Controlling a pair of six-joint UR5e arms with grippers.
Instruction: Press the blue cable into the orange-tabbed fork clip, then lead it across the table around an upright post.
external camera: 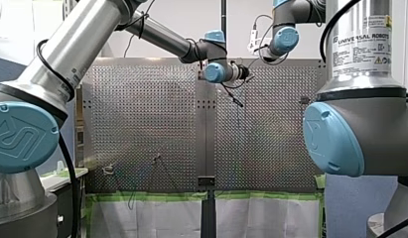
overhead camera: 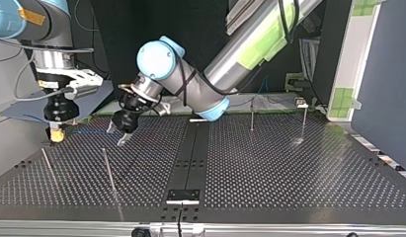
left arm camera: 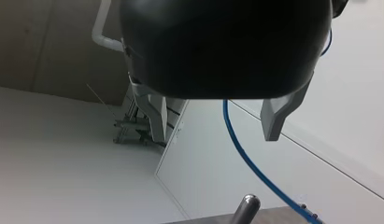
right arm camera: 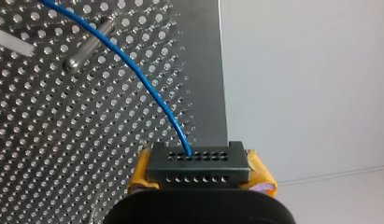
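The thin blue cable (right arm camera: 133, 77) runs out from a dark, holed block between the yellow pads (right arm camera: 262, 175) of my right gripper (right arm camera: 199, 173), and crosses the perforated table (right arm camera: 54, 140) past a metal post (right arm camera: 84, 46). In the top view my right gripper (overhead camera: 55, 136) hangs low at the left edge. My left gripper (overhead camera: 117, 134) is just to its right, above the table. In the left wrist view my left gripper (left arm camera: 215, 139) stands open; the cable (left arm camera: 255, 170) passes between its metal fingers (left arm camera: 276, 116) without touching them. A post's rounded top (left arm camera: 245, 204) shows ahead.
Upright posts stand in the top view at the near left (overhead camera: 110, 173), the left edge (overhead camera: 47, 165) and the far right (overhead camera: 252, 118), (overhead camera: 304, 121). A small pale clip (overhead camera: 302, 103) sits at the far right; its tab colour does not show. A dark seam plate (overhead camera: 183, 195) splits the table.
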